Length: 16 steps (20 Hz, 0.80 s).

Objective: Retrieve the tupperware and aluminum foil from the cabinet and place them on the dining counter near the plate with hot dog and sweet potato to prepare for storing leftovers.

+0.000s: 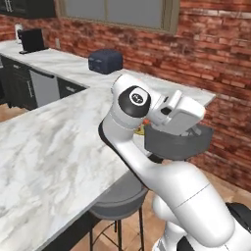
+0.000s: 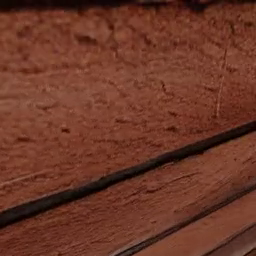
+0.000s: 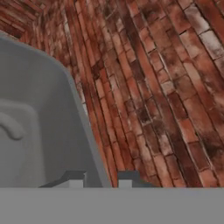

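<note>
The tool is pinched nearly closed on the rim of the tupperware, one dark fingertip inside the wall and the other outside it. The tupperware is a grey, lidless, rectangular tub with a rimmed edge, hanging under the hand just off the near end of the worktop, over its edge (how high above the marble I cannot tell). In the hand view its smooth grey inside and a straight wall run up the left side, with the brick wall behind. Just behind the arm's elbow a sliver of yellow shows on the worktop, too hidden to name. Farther back stands a dark blue-grey toaster, and a black appliance sits at the far left. A grey stool stands below the worktop's edge.
</note>
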### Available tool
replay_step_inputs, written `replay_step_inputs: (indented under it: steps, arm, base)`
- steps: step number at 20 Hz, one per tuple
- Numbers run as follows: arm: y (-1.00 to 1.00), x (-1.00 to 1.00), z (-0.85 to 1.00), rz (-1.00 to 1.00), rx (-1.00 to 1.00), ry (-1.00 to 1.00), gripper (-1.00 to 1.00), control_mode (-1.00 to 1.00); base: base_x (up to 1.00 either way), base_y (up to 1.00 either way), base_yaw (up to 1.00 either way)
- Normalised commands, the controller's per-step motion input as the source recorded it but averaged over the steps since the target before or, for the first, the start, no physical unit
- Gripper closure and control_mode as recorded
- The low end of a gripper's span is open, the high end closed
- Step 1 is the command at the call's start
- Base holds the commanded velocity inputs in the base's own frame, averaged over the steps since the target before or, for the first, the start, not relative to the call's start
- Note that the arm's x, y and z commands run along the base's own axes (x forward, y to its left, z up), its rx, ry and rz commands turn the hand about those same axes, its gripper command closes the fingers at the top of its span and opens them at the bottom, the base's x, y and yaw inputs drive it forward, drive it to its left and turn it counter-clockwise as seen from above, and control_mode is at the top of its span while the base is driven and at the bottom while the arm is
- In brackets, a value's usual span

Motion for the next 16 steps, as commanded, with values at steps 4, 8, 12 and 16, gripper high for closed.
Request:
replay_step_inputs:
  steps: [4,8,12,16]
  arm:
    - [0.00,0.00,0.00,0.00,0.00,0.00,1.00,1.00]
    - [0.00,0.00,0.00,0.00,0.00,0.00,1.00,1.00]
    - [0.00,0.00,0.00,0.00,0.00,0.00,1.00,1.00]
    - [0.00,0.00,0.00,0.00,0.00,0.00,1.00,1.00]
  base:
    - [0.54,-1.00,0.33]
    - [0.58,-1.00,0.29]
    - [0.59,-1.00,0.29]
    - [0.65,-0.77,0.54]
